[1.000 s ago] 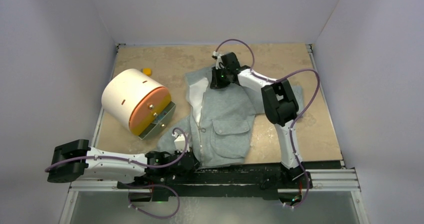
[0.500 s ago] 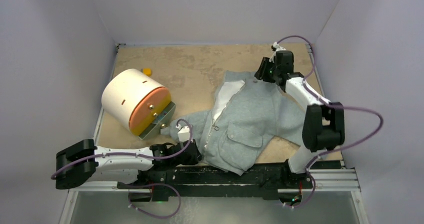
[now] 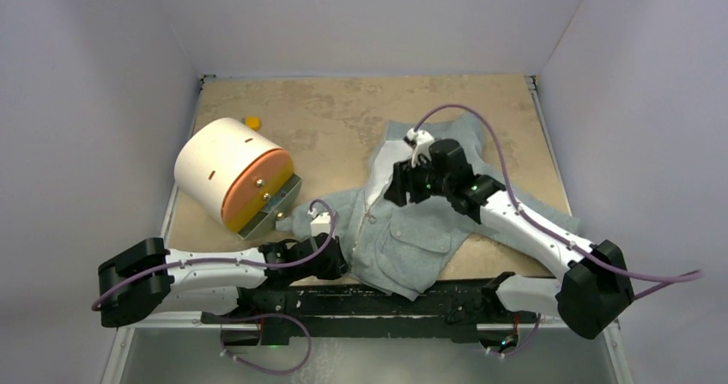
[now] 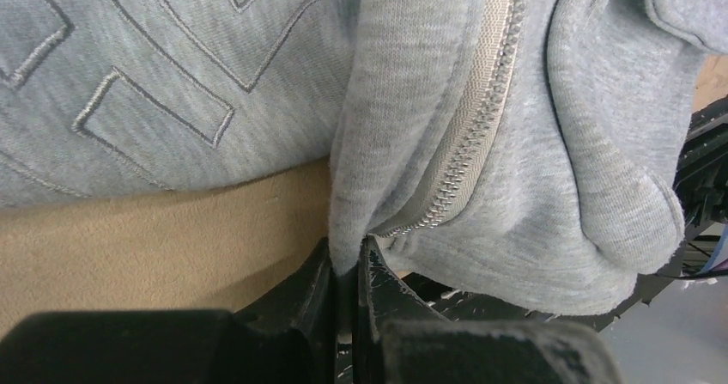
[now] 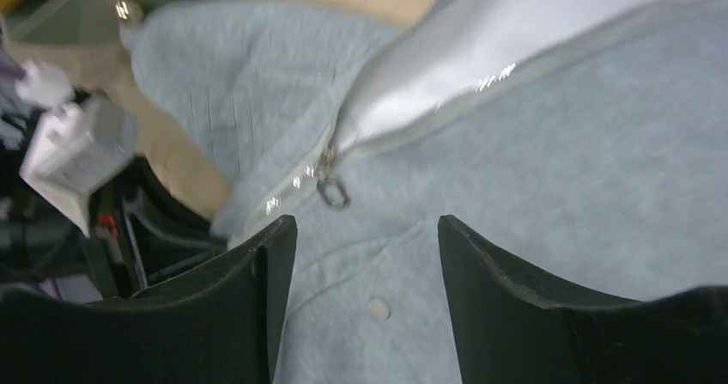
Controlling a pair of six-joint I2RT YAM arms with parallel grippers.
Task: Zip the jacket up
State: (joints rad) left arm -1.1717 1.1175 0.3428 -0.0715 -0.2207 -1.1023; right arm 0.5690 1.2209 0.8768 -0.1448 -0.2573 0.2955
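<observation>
The light grey jacket (image 3: 421, 229) lies on the table, its collar at the back and its hem at the near edge. The zipper is closed at the bottom and open above, showing white lining (image 3: 388, 159). My left gripper (image 3: 336, 259) is shut on the jacket's bottom hem beside the zipper's lower end (image 4: 348, 251). My right gripper (image 3: 402, 191) is open and empty above the jacket's front. In the right wrist view the zipper slider with its ring pull (image 5: 331, 191) lies just beyond its fingertips (image 5: 279, 238).
A white cylinder with an orange end and metal base (image 3: 233, 174) lies on its side at the left. A small yellow object (image 3: 251, 122) sits behind it. The black rail (image 3: 429, 298) runs along the table's near edge.
My right arm let go of the collar at the back right and swung left and nearer, over the jacket's front. The jacket stays as it was pulled rightwards. My left gripper keeps its hold.
</observation>
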